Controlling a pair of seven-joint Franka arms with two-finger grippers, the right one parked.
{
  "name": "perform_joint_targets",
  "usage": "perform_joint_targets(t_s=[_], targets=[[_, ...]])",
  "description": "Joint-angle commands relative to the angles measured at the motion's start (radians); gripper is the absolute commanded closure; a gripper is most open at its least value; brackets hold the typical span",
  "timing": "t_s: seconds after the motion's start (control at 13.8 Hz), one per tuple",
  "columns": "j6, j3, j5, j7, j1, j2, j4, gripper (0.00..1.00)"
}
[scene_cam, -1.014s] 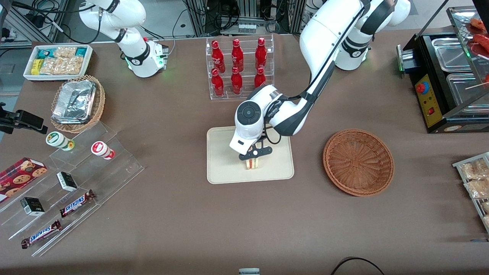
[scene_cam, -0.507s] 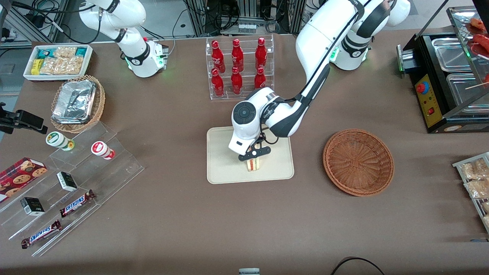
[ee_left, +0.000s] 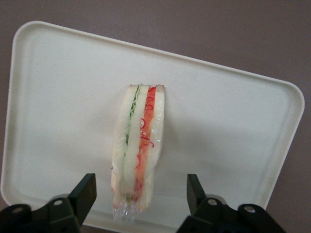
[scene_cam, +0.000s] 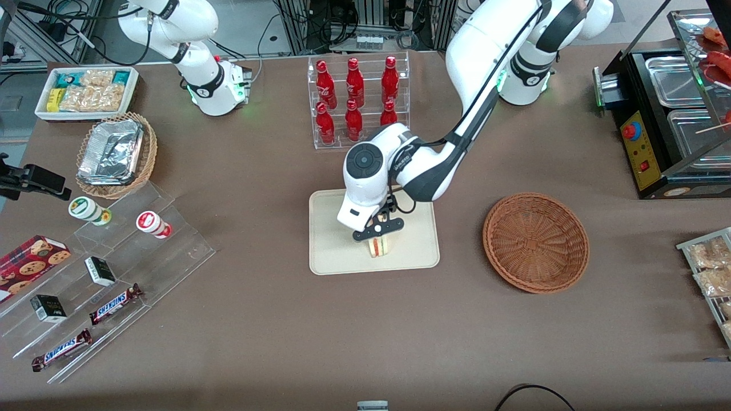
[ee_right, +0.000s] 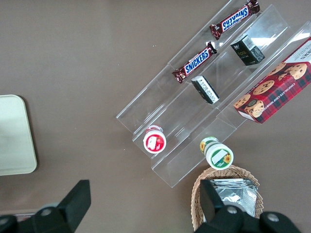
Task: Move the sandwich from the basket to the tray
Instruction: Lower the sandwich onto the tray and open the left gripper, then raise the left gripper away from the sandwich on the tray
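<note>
On tray (scene_cam: 337,251) we've got sandwich (scene_cam: 377,246) standing on edge, basket (scene_cam: 535,242) empty, gripper (ee_left: 141,194) fingers spread wide w/ nothing held, so we should lift straight up, no sideways nudge.

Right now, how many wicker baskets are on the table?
2. The reddish-brown basket sits empty beside the tray, where the open gripper hangs over the sandwich. The tan basket holds foil containers toward the parked arm's end.
</note>
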Motion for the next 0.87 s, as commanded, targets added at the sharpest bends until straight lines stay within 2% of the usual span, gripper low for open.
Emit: perform_joint_targets(t_s=[0.0, 0.14, 0.29, 0.43, 0.51, 0.8], targets=[[-0.127, 0.009, 0.003, -0.004, 0.002, -0.032, 0.088, 0.0], [-0.225, 0.009, 0.0, 0.074, 0.016, -0.042, 0.157, 0.0], [-0.295, 0.008, -0.003, 0.228, 0.066, -0.085, 0.173, 0.0], [-0.358, 0.021, -0.005, 0.274, 0.101, -0.133, 0.162, 0.0], [-0.376, 0.016, -0.005, 0.28, 0.152, -0.144, 0.156, 0.0], [-0.372, 0.015, -0.022, 0.499, 0.275, -0.261, 0.001, 0.0]])
